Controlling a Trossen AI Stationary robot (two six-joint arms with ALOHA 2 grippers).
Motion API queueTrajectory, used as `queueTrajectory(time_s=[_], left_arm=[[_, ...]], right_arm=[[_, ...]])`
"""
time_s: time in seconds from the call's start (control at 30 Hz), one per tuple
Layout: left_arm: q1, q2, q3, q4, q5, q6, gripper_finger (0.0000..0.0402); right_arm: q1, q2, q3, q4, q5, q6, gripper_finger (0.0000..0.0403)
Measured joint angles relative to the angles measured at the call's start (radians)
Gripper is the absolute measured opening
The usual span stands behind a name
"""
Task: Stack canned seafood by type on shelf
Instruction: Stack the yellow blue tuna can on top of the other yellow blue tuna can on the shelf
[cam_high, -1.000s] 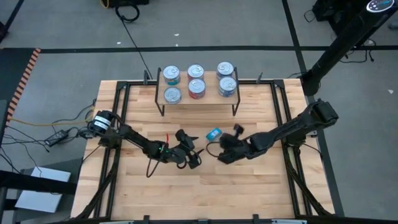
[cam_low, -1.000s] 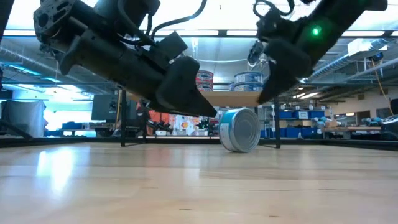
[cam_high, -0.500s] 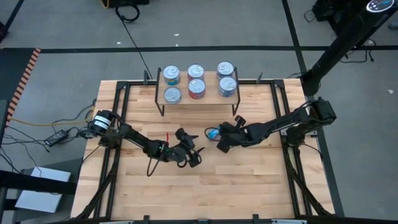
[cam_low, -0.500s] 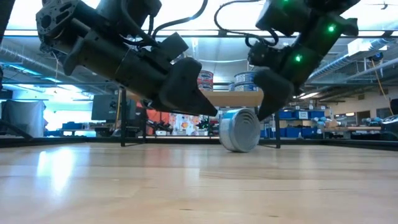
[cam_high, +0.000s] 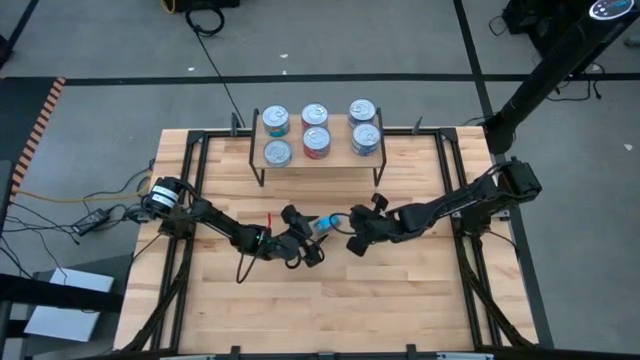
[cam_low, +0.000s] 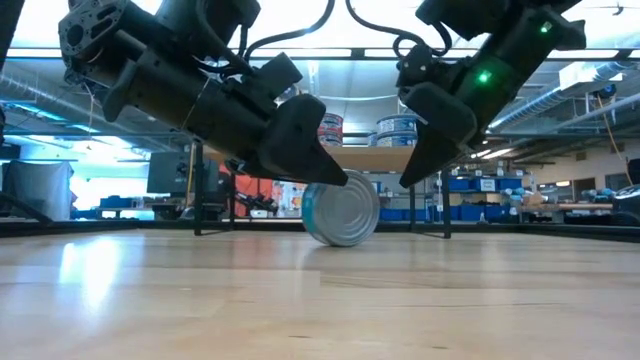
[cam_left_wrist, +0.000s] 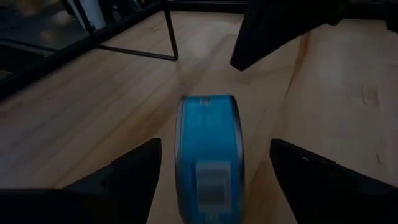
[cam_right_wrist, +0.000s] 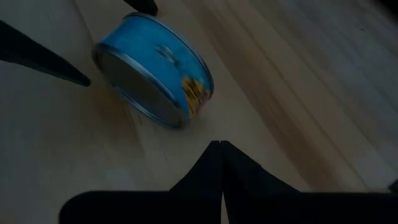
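A blue can of seafood (cam_high: 325, 224) stands on its rim on the wooden tabletop, its silver lid (cam_right_wrist: 134, 87) facing sideways. My left gripper (cam_high: 308, 240) is open, with one finger on each side of the can (cam_left_wrist: 208, 149) and a gap on both sides. My right gripper (cam_right_wrist: 221, 144) is shut. It hovers just to the can's right, apart from it. The shelf (cam_high: 340, 157) at the far edge carries several cans, teal at the left, red in the middle, blue at the right.
Black frame rails (cam_high: 196, 170) run along the table's left and right sides. The shelf's thin black legs (cam_left_wrist: 171, 37) stand on the table beyond the can. Bare wood (cam_high: 330, 300) stretches toward the near edge.
The blue can has rolled on its rim toward the table's left and slightly nearer, ending up between my left gripper's open fingers. My right gripper, still shut, has swung toward the can and the table's left, sinking a little.
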Motion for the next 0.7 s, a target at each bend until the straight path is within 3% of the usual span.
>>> queueTrajectory(time_s=[0.17, 0.27, 0.5, 0.7], left_arm=[[0.0, 0.0, 0.0, -0.011, 0.016, 0.008, 0.0301], [0.0, 0.0, 0.0, -0.035, 0.017, 0.007, 0.0279], [-0.013, -0.009, 0.0, -0.057, 0.019, 0.082, 0.0148], [-0.057, -0.14, -0.002, -0.133, -0.04, 0.317, 0.0147]], right_arm=[[0.002, 0.0, 0.0, 0.003, 0.0, -0.001, 0.0009], [0.002, 0.0, 0.0, 0.003, 0.0, -0.001, 0.0009], [0.002, 0.0, 0.0, 0.002, 0.0, -0.006, 0.0009], [0.004, 0.0, 0.0, 0.001, 0.0, -0.018, 0.0009]])
